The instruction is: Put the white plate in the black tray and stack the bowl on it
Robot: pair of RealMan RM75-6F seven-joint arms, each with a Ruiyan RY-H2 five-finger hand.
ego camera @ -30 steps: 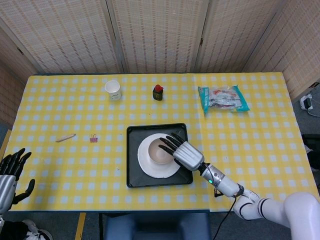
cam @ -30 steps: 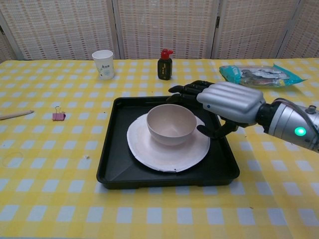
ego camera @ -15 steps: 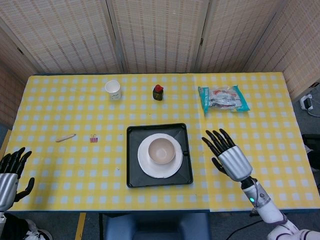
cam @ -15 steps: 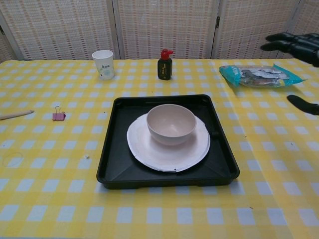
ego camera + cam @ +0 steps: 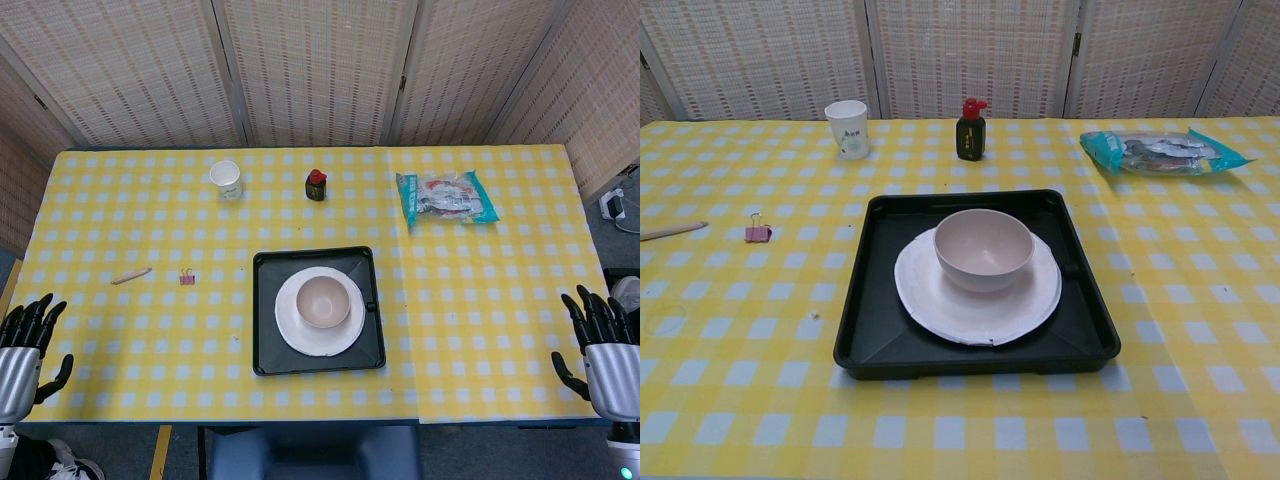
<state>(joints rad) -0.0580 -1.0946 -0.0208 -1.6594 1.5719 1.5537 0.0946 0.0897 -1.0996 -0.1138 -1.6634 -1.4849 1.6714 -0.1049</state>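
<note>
The black tray (image 5: 266,350) (image 5: 869,345) lies at the table's front centre. Inside it rests the white plate (image 5: 296,338) (image 5: 970,320), and the pale bowl (image 5: 324,302) (image 5: 983,248) stands upright on the plate. My right hand (image 5: 607,360) hovers off the table's front right corner, fingers spread, holding nothing. Off the front left corner is my left hand (image 5: 20,350), likewise empty with fingers apart. Neither hand appears in the chest view.
A white paper cup (image 5: 227,179) (image 5: 848,128) and a small dark bottle with a red cap (image 5: 316,185) (image 5: 971,130) stand at the back. A teal snack bag (image 5: 446,197) (image 5: 1160,150) lies back right. A wooden stick (image 5: 131,275) and pink binder clip (image 5: 187,277) (image 5: 758,233) lie left.
My right hand let go of the bowl, drew back to the right and out past the table's front right corner. The bowl stays on the plate. The left hand barely moved.
</note>
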